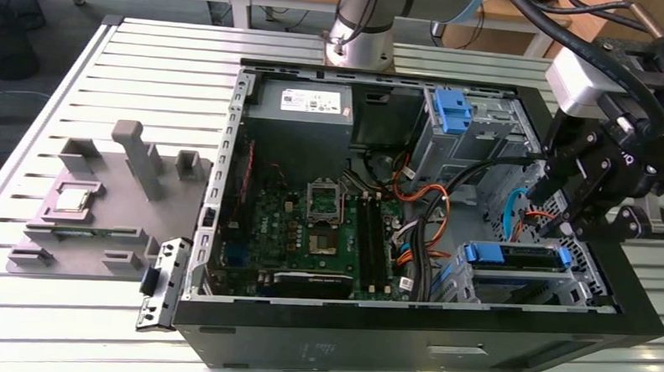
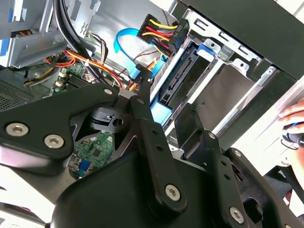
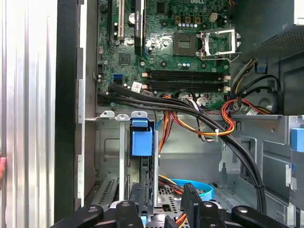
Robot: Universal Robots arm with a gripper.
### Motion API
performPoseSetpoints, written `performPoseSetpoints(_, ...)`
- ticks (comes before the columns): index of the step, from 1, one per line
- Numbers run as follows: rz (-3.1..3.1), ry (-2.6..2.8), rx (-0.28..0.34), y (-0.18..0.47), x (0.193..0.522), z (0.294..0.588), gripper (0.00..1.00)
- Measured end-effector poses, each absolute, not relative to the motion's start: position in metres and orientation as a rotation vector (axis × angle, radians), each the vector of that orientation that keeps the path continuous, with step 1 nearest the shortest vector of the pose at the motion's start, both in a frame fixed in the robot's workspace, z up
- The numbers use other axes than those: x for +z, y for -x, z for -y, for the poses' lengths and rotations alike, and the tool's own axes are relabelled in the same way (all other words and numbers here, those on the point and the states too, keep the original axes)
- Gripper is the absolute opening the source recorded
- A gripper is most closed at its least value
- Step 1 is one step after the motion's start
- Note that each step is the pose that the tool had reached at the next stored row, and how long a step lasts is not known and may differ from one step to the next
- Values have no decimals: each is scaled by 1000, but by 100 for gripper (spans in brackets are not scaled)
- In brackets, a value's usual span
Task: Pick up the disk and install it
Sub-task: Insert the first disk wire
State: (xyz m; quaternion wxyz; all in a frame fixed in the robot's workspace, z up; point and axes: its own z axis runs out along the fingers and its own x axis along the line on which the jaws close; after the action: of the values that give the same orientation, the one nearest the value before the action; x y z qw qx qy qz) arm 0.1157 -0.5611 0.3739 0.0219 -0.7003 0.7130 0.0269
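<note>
1. In the exterior view, an open computer case [image 1: 415, 349] lies on the bench [image 1: 68, 326]. The tool [image 1: 571, 222] hangs over the case at the exterior view's right. The disk [image 1: 516, 255], in its blue frame, sits in the metal drive bay [image 1: 529, 291], close to the tool. Another blue bracket [image 1: 453, 111] stands farther back. That one is not the disk.
2. In the second wrist view, the tool [image 2: 168, 97] is spread apart, and its fingers [image 2: 147, 128] grip nothing. The disk [image 2: 175, 85] is down in the drive bay [image 2: 232, 80], in line with the gap between the fingers. I cannot tell if a finger touches it. Red and yellow cables [image 2: 156, 31] run near the disk's end.
3. In the first wrist view, the disk [image 3: 141, 140] is seen edge-on in its slot, blue tab toward the camera. The tool [image 3: 156, 197] sits close over it. The green board [image 3: 190, 47] lies beyond.
4. I think the putting-in step is in hand and almost done, because the disk looks slid into place. Any move from here calls for going slow and straight, so the fingers do not catch the cables or bump the bay.
</note>
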Motion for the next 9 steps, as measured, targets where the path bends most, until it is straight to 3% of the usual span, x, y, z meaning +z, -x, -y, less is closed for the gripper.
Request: performPoseSetpoints(9, -2209, 2170, 83, -116, 374, 559, 48)
